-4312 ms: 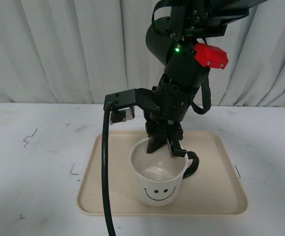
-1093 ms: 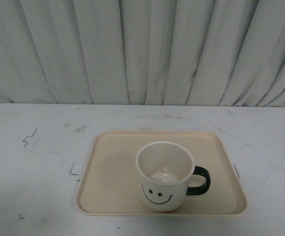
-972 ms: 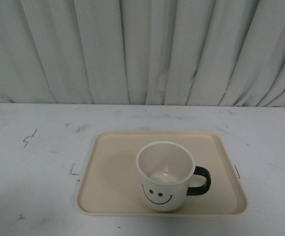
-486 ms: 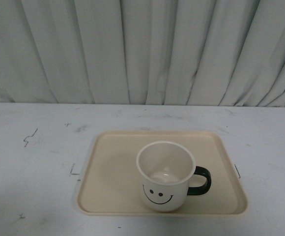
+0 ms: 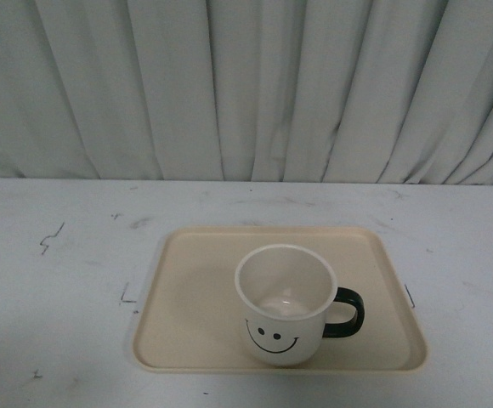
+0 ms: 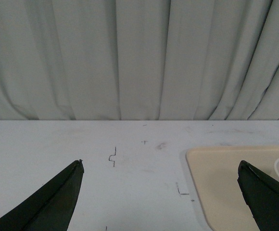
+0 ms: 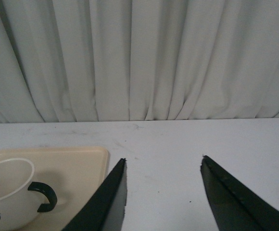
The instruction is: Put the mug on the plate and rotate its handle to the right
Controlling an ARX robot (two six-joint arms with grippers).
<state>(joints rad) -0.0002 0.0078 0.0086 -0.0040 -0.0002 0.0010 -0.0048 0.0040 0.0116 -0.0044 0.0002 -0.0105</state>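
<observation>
White mug (image 5: 286,306) stood upright on the beige plate (image 5: 195,314), toward its near edge, smiley face toward the camera. Black handle (image 5: 346,312) pointed right. Plate lay on the white table (image 5: 59,280) before a pale curtain (image 5: 229,85). Left gripper (image 6: 161,192) fingers spread wide, holding nothing, over bare table beside the plate. Right gripper (image 7: 162,190) fingers also apart, apparently clear of the mug.
</observation>
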